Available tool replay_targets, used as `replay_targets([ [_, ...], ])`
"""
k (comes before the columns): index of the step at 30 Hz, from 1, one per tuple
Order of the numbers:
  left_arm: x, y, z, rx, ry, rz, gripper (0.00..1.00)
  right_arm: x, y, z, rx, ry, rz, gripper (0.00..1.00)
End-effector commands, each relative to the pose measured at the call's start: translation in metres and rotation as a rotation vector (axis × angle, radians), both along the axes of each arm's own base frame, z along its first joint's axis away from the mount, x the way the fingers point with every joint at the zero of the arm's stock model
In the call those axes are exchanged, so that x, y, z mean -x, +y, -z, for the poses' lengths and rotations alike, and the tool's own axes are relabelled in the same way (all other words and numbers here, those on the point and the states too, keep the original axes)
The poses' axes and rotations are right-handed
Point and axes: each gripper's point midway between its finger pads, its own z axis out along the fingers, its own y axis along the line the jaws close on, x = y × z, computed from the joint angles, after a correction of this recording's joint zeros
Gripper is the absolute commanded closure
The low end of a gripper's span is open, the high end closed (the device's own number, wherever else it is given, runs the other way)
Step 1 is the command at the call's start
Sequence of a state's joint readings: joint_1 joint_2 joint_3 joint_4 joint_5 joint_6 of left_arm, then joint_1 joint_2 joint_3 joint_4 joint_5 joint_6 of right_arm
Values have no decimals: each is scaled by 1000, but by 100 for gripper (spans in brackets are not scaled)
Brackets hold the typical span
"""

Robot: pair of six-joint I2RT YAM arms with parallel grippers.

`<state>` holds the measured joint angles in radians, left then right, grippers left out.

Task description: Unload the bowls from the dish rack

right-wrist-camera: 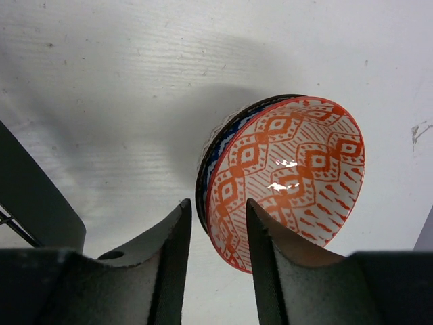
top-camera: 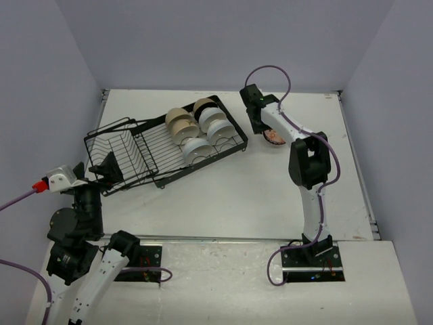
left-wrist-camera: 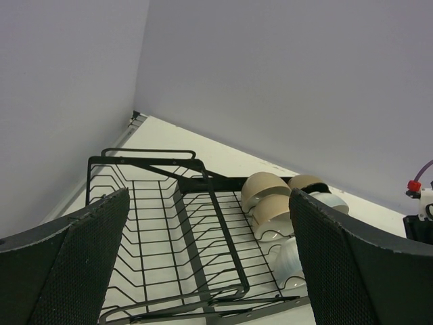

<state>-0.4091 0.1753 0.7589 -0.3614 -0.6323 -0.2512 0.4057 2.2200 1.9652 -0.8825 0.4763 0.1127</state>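
Observation:
The black wire dish rack (top-camera: 125,157) lies at an angle on the left of the table. Its right end holds several bowls: beige ones (top-camera: 181,124) and white ones (top-camera: 196,147), also seen in the left wrist view as beige bowls (left-wrist-camera: 265,191) and a white bowl (left-wrist-camera: 292,263). My left gripper (top-camera: 101,169) (left-wrist-camera: 208,196) is wide open and empty beside the rack's basket end. To the right of the rack, my right gripper (top-camera: 269,133) (right-wrist-camera: 218,204) is open. Its parted fingers straddle the rim of the orange-patterned bowl (right-wrist-camera: 291,162) (top-camera: 275,137) stacked in a blue-patterned one, and the left finger stands clear of it.
The rack's deeper basket section (left-wrist-camera: 155,230) holds nothing. Grey walls close in the table on three sides. A metal strip (top-camera: 237,238) runs along the near edge by the arm bases.

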Motion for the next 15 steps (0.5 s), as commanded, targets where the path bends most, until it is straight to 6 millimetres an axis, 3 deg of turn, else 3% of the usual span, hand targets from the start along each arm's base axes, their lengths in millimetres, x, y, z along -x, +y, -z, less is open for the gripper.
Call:
replay_targets([
  [1, 2, 2, -5, 12, -23, -9, 0, -5, -1, -23, 7, -42, 9, 60],
  [8, -1, 0, -4, 4, -12, -3, 0, 4, 10, -47, -71, -60, -5, 53],
  [15, -9, -9, -5, -16, 41, 32, 0, 33, 36, -112, -242, -163, -66, 50],
])
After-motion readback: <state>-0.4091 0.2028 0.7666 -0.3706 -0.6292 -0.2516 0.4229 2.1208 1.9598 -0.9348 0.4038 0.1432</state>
